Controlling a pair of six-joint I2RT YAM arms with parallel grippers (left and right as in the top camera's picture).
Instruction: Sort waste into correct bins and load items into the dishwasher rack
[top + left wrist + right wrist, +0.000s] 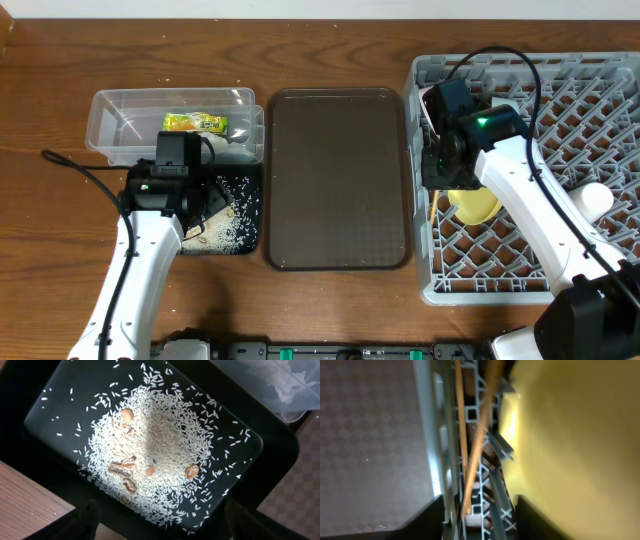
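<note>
Loose white rice grains (160,440) with a few brown bits lie piled in the black tray (245,235), which also shows in the left wrist view (280,450). My left gripper (162,527) hovers open and empty over that tray; overhead it sits at the tray's left part (195,205). The green-and-yellow wrapper (196,123) lies in the clear tub (110,115). My right gripper (480,520) is open over the left edge of the grey dishwasher rack (610,100). The wooden chopsticks (470,455) lie in the rack between its fingers, beside the yellow plate (570,435).
The big brown serving tray (337,180) lies between the bins and the rack. A small white cup (597,198) sits at the rack's right side. The yellow plate (478,207) leans by the rack's left wall. The clear tub's corner (280,385) holds something white.
</note>
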